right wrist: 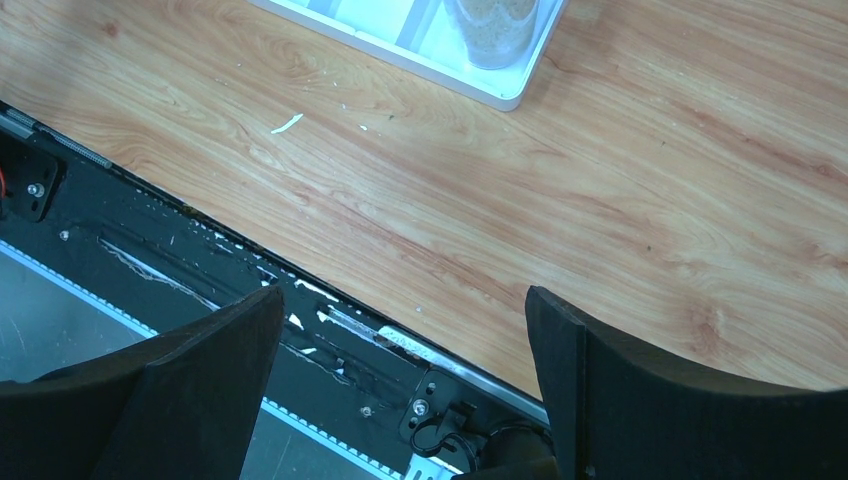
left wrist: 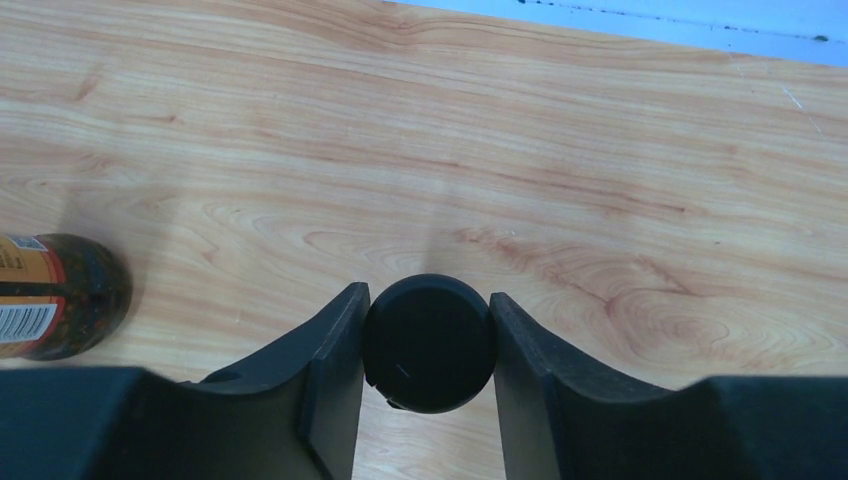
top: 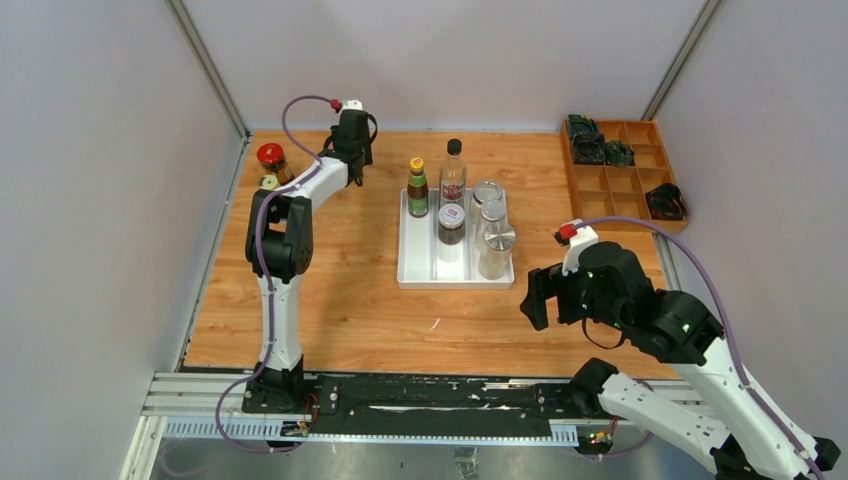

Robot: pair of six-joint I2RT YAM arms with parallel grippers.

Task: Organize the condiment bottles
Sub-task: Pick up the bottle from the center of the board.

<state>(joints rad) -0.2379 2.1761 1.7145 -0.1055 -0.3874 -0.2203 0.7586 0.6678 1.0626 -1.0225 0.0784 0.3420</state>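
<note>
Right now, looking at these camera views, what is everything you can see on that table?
tray: one, white, table centre
silver-lidded jars: three, clear, tray's right side
tall bottle: one, clear, black cap, tray's far end
yellow-capped bottle: one, green label, left of the tall bottle
pale-lidded jar: one, dark contents, tray middle
red-lidded jar: one, table's far left
small shaker: one, pale top, beside the red-lidded jar
black-capped container: one, only its cap shows
wooden box: one, compartments, far right
dark objects: several, green-black, in the box
left gripper: black, fingers against the black cap
right gripper: black, open, near right
</note>
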